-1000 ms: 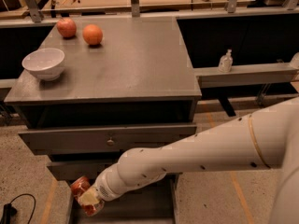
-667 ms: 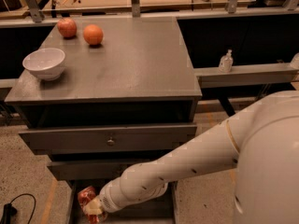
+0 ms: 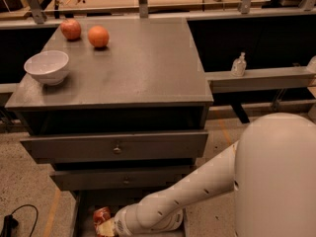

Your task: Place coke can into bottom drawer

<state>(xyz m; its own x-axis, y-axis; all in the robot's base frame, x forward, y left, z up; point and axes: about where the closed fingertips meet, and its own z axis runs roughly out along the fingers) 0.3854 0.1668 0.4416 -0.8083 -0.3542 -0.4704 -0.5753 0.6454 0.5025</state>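
The coke can [image 3: 101, 215] is red and sits low inside the open bottom drawer [image 3: 85, 201], at its left side. My gripper [image 3: 105, 227] is at the bottom edge of the camera view, inside the drawer and shut on the can. My white arm [image 3: 197, 186] reaches down from the right, across the drawer's opening. The drawer's front part is hidden by my arm and cut off by the view's edge.
Two knobbed drawers [image 3: 117, 148] above are pushed in. On the cabinet top [image 3: 143, 63] stand a white bowl [image 3: 47, 66] and a red apple and an orange. A small bottle [image 3: 239, 64] stands on a ledge at the right. A black cable [image 3: 15, 221] lies on the floor at the left.
My gripper has moved down and slightly right with the can, deeper into the bottom drawer. My arm has dropped lower and its upper part now fills the right of the view.
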